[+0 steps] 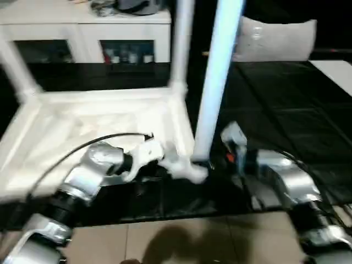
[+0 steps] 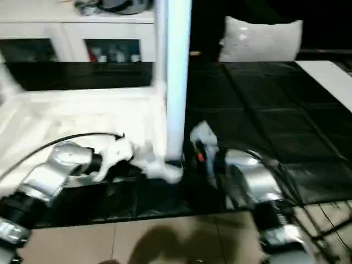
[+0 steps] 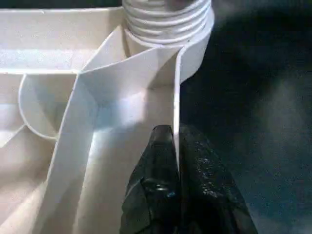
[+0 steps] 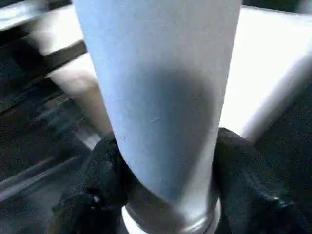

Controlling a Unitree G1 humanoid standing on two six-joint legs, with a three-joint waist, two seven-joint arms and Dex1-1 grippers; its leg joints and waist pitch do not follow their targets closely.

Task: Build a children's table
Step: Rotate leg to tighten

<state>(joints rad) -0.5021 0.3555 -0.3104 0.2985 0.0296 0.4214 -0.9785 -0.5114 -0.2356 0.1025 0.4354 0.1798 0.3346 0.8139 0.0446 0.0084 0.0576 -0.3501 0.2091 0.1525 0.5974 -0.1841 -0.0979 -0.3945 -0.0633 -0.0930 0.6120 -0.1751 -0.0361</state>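
- Head views: the upturned tabletop (image 1: pixel 82 126) lies on the black-covered table before the white cabinet (image 1: pixel 82 33); a leg (image 1: pixel 217 82) stands upright at its near corner socket (image 1: pixel 192 171).
- Left wrist view: the left gripper (image 3: pixel 176 161) is clenched on the tabletop's thin side wall, below the threaded socket.
- Right wrist view: the right gripper (image 4: pixel 165 165) grasps the leg, one black finger on each side.

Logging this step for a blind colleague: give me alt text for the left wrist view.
The left gripper is shut on the thin side wall of the upturned white tabletop, one black finger on each face. Beyond it, a leg's threaded end sits in the round corner socket, ribs branching off beside it.
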